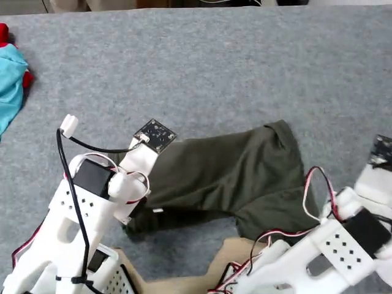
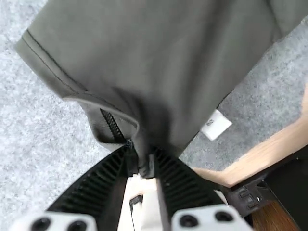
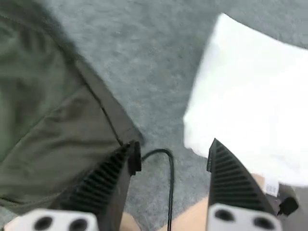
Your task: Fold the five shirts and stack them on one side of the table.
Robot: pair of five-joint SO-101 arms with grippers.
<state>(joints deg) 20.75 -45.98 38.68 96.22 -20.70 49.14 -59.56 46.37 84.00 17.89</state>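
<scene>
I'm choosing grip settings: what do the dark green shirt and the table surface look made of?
The dark green shirt looks like soft matte knit, probably cotton jersey: it drapes, creases and has stitched hems. The table surface looks like grey felt or low-pile carpet, with a fuzzy, flecked, matte texture.

Olive shirt (image 1: 226,174) rumpled on grey table (image 1: 214,61); turquoise cloth (image 1: 9,79) well apart

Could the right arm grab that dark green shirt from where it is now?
Probably yes. The right gripper is open, and the edge of the dark green shirt lies right beside it with nothing in between. The left gripper is shut on another part of the shirt.
</scene>
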